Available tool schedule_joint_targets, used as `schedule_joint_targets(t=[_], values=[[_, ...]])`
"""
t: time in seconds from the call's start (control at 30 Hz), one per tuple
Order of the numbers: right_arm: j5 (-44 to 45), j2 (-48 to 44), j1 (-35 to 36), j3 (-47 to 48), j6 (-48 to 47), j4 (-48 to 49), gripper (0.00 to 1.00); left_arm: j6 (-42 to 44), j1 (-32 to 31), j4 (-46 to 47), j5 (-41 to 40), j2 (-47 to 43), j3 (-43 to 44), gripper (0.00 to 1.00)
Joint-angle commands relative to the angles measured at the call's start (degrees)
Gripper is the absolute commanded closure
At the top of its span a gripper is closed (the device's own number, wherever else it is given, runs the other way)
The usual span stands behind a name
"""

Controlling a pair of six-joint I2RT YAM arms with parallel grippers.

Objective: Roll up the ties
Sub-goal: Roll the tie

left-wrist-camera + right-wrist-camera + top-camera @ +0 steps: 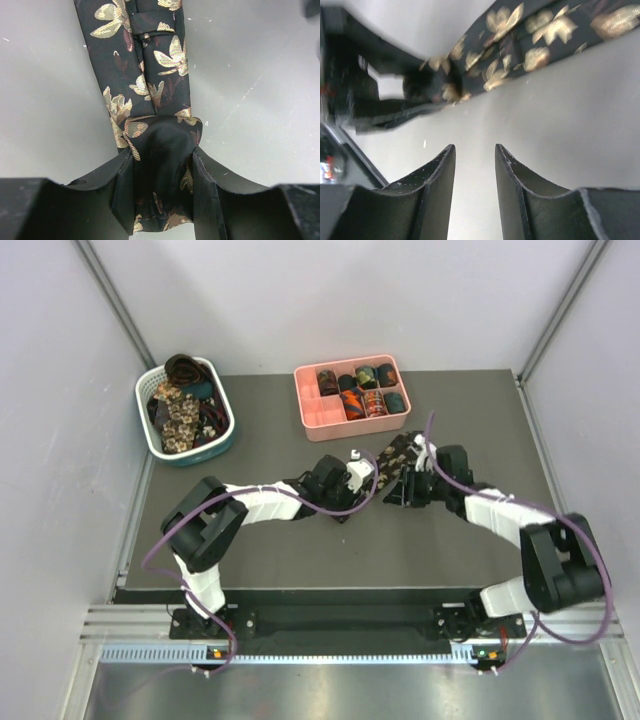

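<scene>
Left gripper (162,170) clamped on tie (152,90) fold; right gripper (475,160) apart, empty; strip at 12 o'clock unpinned, coil may slacken

Location type: robotics laboratory test cell. Identifying features:
- Plain white panel walls (330,300) enclose the cell on three sides, joined by metal frame posts (112,295).
- Two arms, left (215,525) and right (550,560), are bolted to a black mounting rail (340,620) at the near edge of the dark tabletop (300,560).
- Purple cables (160,545) run exposed along both arms.
- Ties (363,377) are staged in a pink divided tray (303,400) and a slotted basket (142,400) at the far edge.
</scene>
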Motion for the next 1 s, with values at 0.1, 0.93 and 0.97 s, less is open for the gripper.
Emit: schedule_joint_targets(t=[0.1, 0.93, 0.97], values=[[20.5, -14.1, 13.6, -7.9, -0.8, 4.5, 0.63, -6.0, -0.6, -12.2, -1.3, 2.7, -2.5, 0.80], [84.7, 16.4, 69.5, 20.6, -30.4, -11.7, 0.48, -10.2, -4.2, -22.7, -1.4, 4.9, 2.0, 0.82], [85.9, 19.8, 69.6, 22.8, -31.2, -12.0, 0.48, -10.5, -4.2, -23.0, -1.4, 5.2, 2.3, 0.82]])
